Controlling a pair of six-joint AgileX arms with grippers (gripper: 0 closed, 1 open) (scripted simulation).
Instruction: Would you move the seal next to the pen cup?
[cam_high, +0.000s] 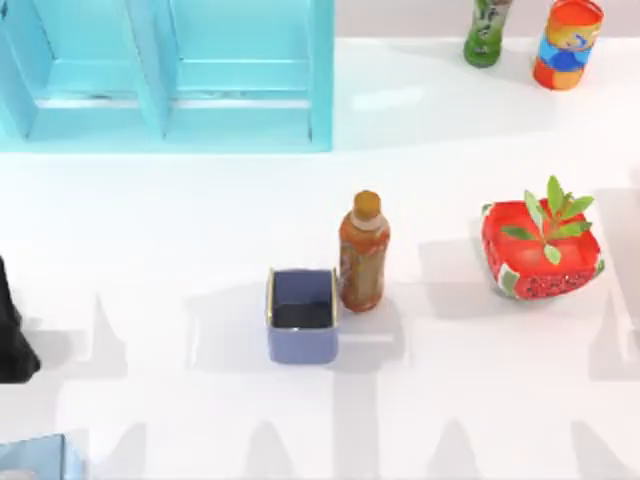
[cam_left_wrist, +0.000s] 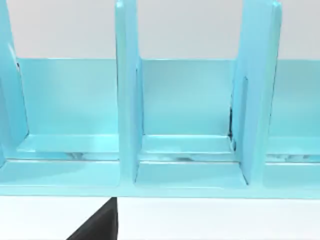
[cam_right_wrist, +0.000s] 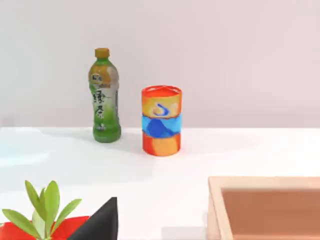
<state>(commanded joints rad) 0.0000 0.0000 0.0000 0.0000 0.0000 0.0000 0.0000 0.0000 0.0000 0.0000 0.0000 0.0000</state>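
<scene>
Left gripper: a black part of the left arm (cam_high: 14, 335) shows at the table's left edge; I cannot tell how its fingers stand.
Left wrist sight: a dark fingertip (cam_left_wrist: 97, 224) low in the picture, before the turquoise shelf rack (cam_left_wrist: 127, 125) with its upright dividers.
Right wrist sight: a dark fingertip (cam_right_wrist: 100, 222), beside the leaves of the plant pot (cam_right_wrist: 42, 220); whether those fingers are wide or narrow I cannot tell.
Pen cup: the pen cup (cam_high: 302, 315) stands near the middle of the white table (cam_high: 180, 220), upright, dark inside.
Orange bottle: the orange bottle (cam_high: 363, 252) stands just beside the pen cup, on its right.
Plant pot: red, melon-patterned, well to the right.
Far corner: a green bottle (cam_right_wrist: 105, 96) and an orange-and-blue can (cam_right_wrist: 161, 120) close together.
Wooden tray: a wooden tray (cam_right_wrist: 265, 185) lies nearer the right wrist camera.
</scene>
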